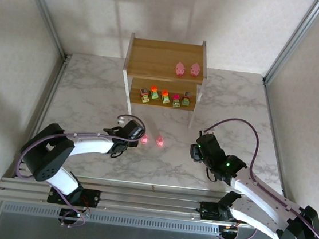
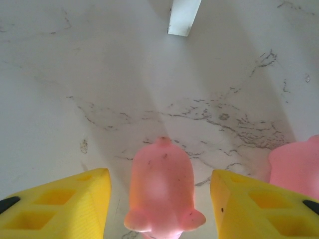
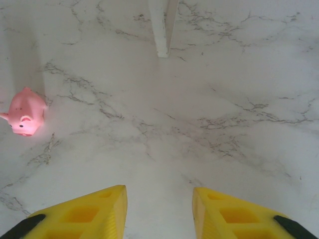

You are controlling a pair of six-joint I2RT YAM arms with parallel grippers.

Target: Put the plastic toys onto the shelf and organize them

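The wooden shelf (image 1: 155,58) stands at the back of the table. Two pink figures (image 1: 179,69) sit on its top tier, and several blocky green-based toys (image 1: 165,96) line the lower tier. Two more pink figures lie on the marble in front. My left gripper (image 1: 139,134) is open around one of them (image 2: 160,189), with a gap showing on each side of it. The other pink figure (image 2: 296,167) lies just to its right (image 1: 159,140). My right gripper (image 3: 158,199) is open and holds nothing, low over bare marble (image 1: 197,148), with that second figure (image 3: 25,112) to its far left.
A white shelf leg (image 2: 183,17) stands ahead of the left gripper, and another leg (image 3: 162,30) ahead of the right one. Metal frame posts (image 1: 49,20) and walls bound the table on both sides. The marble (image 1: 93,94) left of the shelf is bare.
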